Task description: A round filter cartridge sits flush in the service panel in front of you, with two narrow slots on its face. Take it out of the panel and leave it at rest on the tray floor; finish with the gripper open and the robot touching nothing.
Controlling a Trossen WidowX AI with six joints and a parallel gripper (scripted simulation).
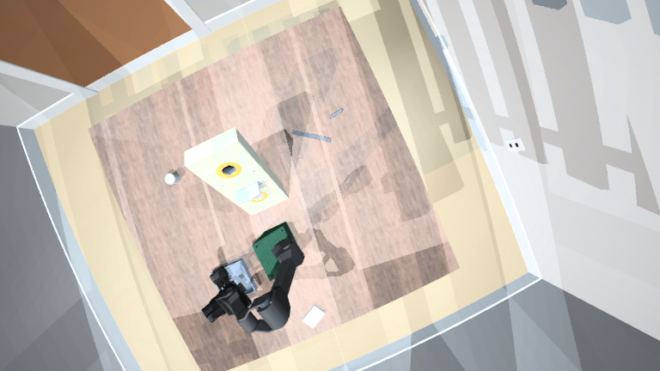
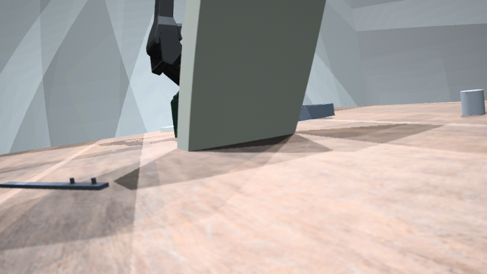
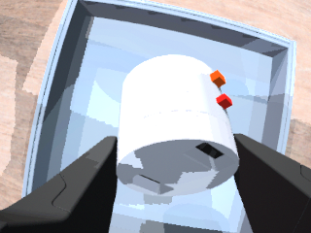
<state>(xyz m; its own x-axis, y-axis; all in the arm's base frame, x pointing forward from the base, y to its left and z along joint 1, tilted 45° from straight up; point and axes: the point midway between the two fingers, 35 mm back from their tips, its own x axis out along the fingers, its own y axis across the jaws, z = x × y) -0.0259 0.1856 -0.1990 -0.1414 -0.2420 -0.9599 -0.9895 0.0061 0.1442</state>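
The white round cartridge point(image 3: 167, 97) is between the fingers of my gripper point(image 3: 175, 146), which is shut on its sides. Its slotted face is toward the wrist camera, and an orange and a red block sit on its side. In the wrist view it hangs over the blue tray point(image 3: 102, 49) point(image 1: 239, 268) point(image 2: 318, 111); its height above the floor is hard to tell. The cream service panel point(image 1: 262, 173) point(image 2: 247, 59) stands upright and shows a dark opening inside a yellow ring point(image 1: 218, 170). The top view shows the arm partly covering the tray; the cartridge is hidden there.
A green block point(image 1: 265, 250) is beside the tray, under the arm. A white cylinder point(image 1: 171, 178) point(image 2: 472, 102) stands left of the panel. A grey bar point(image 1: 311, 136) point(image 2: 42, 185), a shorter bar point(image 1: 335, 113) and a white square point(image 1: 314, 316) lie farther off.
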